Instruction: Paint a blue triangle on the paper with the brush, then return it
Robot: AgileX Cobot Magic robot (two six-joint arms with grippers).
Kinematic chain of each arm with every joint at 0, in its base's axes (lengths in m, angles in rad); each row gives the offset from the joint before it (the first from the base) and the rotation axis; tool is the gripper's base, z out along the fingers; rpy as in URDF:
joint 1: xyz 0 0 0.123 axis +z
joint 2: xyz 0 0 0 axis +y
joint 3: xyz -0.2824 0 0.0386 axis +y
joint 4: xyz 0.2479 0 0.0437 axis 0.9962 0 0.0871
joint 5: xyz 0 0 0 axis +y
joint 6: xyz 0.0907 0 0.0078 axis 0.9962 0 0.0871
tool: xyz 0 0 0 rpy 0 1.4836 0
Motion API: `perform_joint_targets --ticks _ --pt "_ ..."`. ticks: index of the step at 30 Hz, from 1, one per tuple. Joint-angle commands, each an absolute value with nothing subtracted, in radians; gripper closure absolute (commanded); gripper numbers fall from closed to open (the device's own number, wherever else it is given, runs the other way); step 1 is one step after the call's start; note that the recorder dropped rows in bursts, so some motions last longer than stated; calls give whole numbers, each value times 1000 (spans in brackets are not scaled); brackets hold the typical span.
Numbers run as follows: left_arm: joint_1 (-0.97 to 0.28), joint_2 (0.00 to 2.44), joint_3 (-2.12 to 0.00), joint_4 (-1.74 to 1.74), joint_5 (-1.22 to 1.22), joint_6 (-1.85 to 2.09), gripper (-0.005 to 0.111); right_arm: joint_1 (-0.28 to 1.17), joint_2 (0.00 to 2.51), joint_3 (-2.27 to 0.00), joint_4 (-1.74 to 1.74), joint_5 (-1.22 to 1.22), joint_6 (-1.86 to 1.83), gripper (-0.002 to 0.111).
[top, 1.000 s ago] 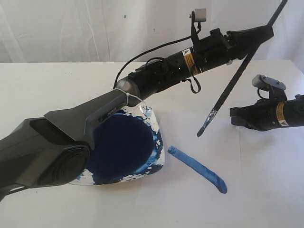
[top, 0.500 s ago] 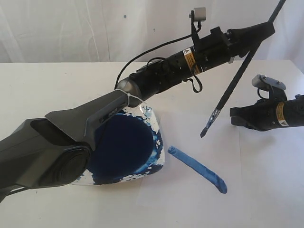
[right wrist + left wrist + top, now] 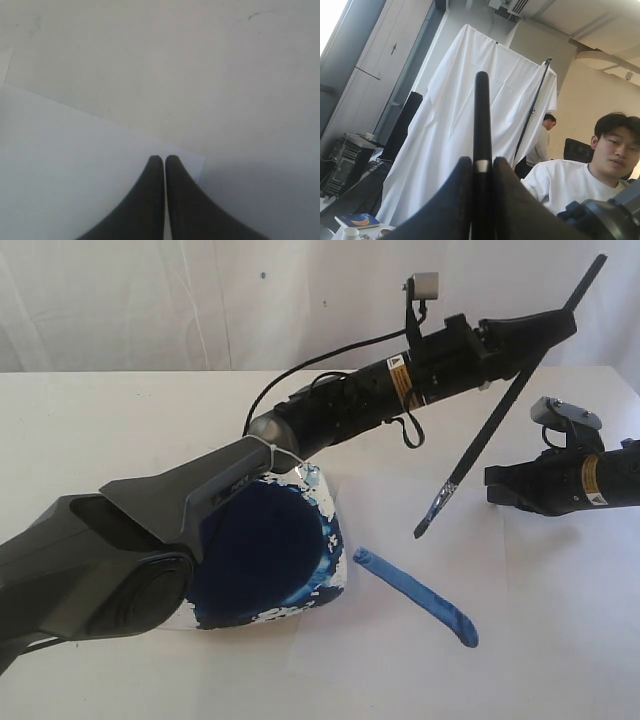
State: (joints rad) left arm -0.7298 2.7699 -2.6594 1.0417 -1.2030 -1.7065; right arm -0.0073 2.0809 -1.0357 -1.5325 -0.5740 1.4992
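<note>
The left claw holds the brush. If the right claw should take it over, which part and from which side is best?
Probably the bare black handle of the brush, midway between the left claw and the silvery ferrule. Come from the side of the right claw, jaws opened first and set across the slanting handle, clear of the blue bristles.

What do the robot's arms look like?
Both are black and dark grey. The left arm has a chunky grey shell, a silver ring, a looping black cable and a yellow-and-white sticker. The right arm has the same sticker and a small grey camera on top. The jaws are black, tapered.
</note>
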Motion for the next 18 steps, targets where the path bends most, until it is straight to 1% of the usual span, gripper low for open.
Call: perform_joint_targets --ticks 1,9,18 --pt "-733 2780 -2663 1032 -1221 -1698 107 -9 2075 -1036 -1541 -562 1500 106" --pt "-733 2780 -2663 1041 -1221 -1671 107 -9 2075 -1036 -1541 -562 1500 106" --pt "-734 2754 -2665 1136 -1221 -1714 107 -9 2075 -1036 -1541 -562 1500 106"
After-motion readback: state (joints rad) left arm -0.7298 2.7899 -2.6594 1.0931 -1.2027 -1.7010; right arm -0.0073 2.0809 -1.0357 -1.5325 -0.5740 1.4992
